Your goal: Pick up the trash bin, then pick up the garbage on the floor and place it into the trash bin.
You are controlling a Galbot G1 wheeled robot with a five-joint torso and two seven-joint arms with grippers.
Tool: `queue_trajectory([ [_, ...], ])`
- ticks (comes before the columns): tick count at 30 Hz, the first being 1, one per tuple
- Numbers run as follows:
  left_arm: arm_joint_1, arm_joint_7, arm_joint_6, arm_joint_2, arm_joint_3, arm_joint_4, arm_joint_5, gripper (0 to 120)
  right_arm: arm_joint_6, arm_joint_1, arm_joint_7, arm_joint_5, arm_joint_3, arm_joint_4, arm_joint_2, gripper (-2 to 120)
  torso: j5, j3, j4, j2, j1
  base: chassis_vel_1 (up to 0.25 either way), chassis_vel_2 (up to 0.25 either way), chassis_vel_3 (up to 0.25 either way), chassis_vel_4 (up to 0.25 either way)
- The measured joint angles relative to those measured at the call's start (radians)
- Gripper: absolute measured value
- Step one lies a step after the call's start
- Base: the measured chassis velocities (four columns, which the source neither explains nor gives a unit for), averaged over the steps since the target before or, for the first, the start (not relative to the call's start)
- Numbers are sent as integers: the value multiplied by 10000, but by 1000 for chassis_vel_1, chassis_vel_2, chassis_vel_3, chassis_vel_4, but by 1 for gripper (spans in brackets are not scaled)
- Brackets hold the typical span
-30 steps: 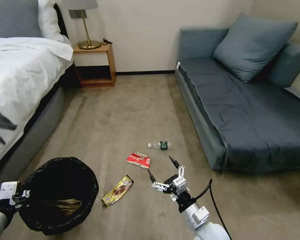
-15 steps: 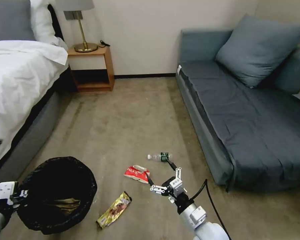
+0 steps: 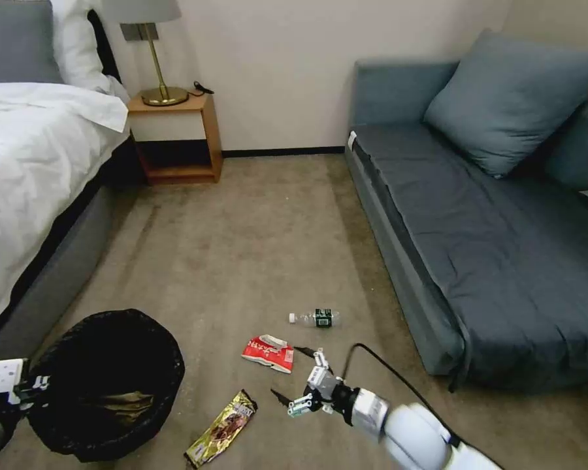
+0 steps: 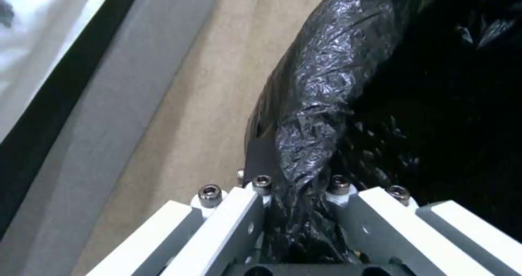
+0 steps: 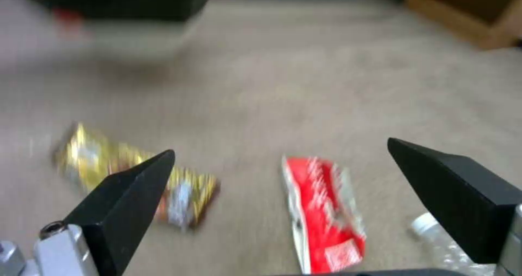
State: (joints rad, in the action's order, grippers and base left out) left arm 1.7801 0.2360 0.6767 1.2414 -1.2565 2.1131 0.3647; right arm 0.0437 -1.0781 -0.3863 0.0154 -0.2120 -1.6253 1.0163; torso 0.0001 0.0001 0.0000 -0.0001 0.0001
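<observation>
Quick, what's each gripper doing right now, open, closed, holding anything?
Left gripper: shut on the rim of the trash bin.
Right gripper: open, empty, low over the floor beside the red-and-white packet and the gold-brown wrapper.

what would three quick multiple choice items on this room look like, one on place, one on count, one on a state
1. Where does the small bottle lie?
A. on the sofa
B. on the floor beyond the red packet
C. inside the trash bin

2. How many pieces of litter lie on the carpet?
A. one
B. three
C. five

3. How is the right gripper?
A. open above the floor
B. shut on the gold wrapper
C. shut on the bottle

Answers: 1 B, the bottle sits on the carpet just past the packet. 2 B, bottle, packet and wrapper are the pieces on the floor. 3 A, its black fingers stand wide apart with nothing between them. The left gripper clamps the bin's bag-lined rim.
</observation>
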Motion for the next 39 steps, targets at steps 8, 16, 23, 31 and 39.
queue_trajectory([
  [8, -53, -4, 46, -25, -30, 87, -65, 3, 462, 2814, -1392, 389, -2347, 2662, 710, 100, -4, 1, 1, 0, 0, 0, 0, 0, 0],
  [16, 34, -4, 91, -187, -107, 364, -66, 3, 862, 3936, -1937, 683, -3852, 3716, 1154, 100, -2, 0, 0, 0, -1, 0, 0, 0, 0],
  [23, 58, 19, 147, -194, -203, 578, 0, 3, 1203, 3994, -1965, 1011, -4120, 4361, 1628, 100, -3, 0, -1, 0, 0, 0, 0, 0, 0],
  [31, 76, 20, 190, -227, -333, 632, 103, 3, 1648, 3970, -1751, 1865, -4110, 5450, 2472, 100, -2, 0, 0, 0, 0, 0, 0, 0, 0],
  [39, 113, 31, 204, -184, -378, 697, 151, 3, 1995, 4124, -1655, 2584, -4368, 6300, 3177, 100, -2, -1, 0, 0, 0, 0, 0, 0, 0],
])
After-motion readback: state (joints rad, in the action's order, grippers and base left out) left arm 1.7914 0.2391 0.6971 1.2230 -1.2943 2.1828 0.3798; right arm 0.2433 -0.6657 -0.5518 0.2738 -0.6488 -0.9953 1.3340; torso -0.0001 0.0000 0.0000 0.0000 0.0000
